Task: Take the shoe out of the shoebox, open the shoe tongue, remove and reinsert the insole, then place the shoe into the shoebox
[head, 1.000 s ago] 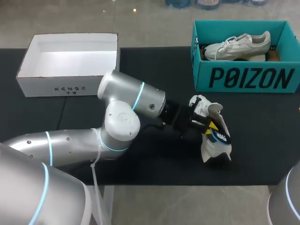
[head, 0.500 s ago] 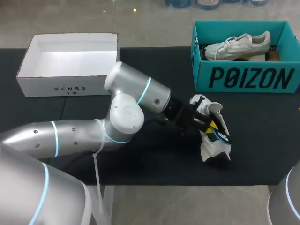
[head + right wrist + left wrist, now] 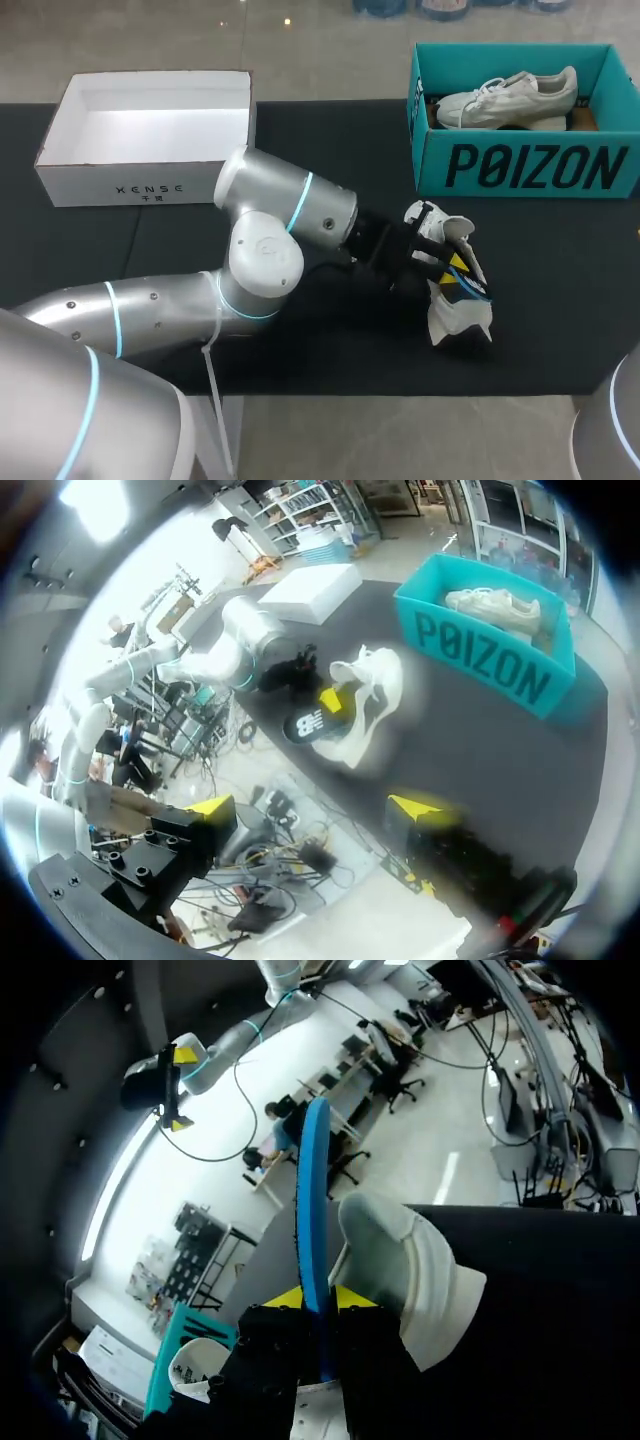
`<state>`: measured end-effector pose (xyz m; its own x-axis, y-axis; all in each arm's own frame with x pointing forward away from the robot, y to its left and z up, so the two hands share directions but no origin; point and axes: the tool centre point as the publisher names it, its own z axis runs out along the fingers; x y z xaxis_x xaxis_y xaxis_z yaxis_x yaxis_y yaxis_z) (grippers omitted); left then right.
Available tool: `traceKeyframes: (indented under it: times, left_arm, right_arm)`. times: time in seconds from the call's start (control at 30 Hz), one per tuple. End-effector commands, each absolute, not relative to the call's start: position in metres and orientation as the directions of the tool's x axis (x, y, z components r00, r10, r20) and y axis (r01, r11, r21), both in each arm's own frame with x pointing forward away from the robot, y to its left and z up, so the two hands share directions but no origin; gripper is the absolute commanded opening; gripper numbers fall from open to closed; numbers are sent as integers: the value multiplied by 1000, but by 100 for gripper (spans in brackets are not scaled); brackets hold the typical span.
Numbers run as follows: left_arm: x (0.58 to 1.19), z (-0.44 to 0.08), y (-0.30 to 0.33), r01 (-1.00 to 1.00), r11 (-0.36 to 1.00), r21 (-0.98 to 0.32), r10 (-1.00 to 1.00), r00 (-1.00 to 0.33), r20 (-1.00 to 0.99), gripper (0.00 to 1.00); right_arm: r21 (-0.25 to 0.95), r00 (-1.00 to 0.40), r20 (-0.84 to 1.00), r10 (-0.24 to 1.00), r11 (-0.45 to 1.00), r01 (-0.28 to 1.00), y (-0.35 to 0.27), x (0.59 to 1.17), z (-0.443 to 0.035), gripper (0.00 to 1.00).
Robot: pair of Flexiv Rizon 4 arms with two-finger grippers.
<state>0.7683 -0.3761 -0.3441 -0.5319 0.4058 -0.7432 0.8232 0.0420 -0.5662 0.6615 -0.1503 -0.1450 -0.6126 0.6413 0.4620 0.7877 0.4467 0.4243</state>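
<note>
Shoe [image 3: 447,318]: out, just before shoebox [image 3: 530,165]. Insole [image 3: 313,1190]: pinched by left gripper [image 3: 318,1300], standing half out. Right gripper [image 3: 312,808]: released. Pending: reseating insole, boxing shoe.

Illumination is even and comes from overhead. The teal shoebox [image 3: 520,165] is fully lit, with a soft shadow behind its near wall. Well to the left of the teal shoebox, the white box [image 3: 150,120] is close to overexposure inside. The left arm [image 3: 290,205], in front of the teal shoebox, carries broad specular highlights. The black table [image 3: 560,300] absorbs light, so cast shadows hardly register. In the left wrist view, the insole [image 3: 313,1210] stands against a washed-out background. In the right wrist view, the teal shoebox's straight edges bow and the near yellow fingertips [image 3: 415,808] are soft.
</note>
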Motion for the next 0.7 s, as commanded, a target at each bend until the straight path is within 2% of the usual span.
traceKeyframes:
  times: [0.03, 0.2, 0.33, 0.43, 0.47, 0.5, 0.53, 0.7]
  left_arm:
    - [760, -339, -368, 825, 45, -563, 404, -530, -746, 9]
    - [754, -342, -367, 818, 41, -574, 424, -534, -731, 25]
    - [753, -344, -366, 813, 44, -580, 433, -539, -723, 26]
    - [751, -343, -367, 812, 41, -582, 434, -539, -722, 23]
    - [751, -342, -368, 812, 36, -582, 433, -538, -723, 18]
    - [750, -341, -369, 814, 33, -580, 435, -534, -725, 7]
    - [750, -341, -369, 814, 31, -580, 437, -533, -725, 0]
    - [755, -347, -370, 815, 31, -579, 450, -529, -720, 0]
  right_arm:
    - [422, -612, 462, 642, 447, 788, -150, 662, -145, 100]
    - [422, -612, 462, 642, 447, 788, -150, 662, -145, 100]
    - [422, -612, 462, 642, 447, 788, -150, 662, -145, 100]
    - [422, -612, 462, 642, 447, 788, -150, 662, -145, 100]
    - [422, -612, 462, 642, 447, 788, -150, 662, -145, 100]
    - [422, -612, 462, 642, 447, 788, -150, 662, -145, 100]
    - [422, -612, 462, 642, 447, 788, -150, 662, -145, 100]
    - [422, -612, 462, 642, 447, 788, -150, 662, -145, 100]
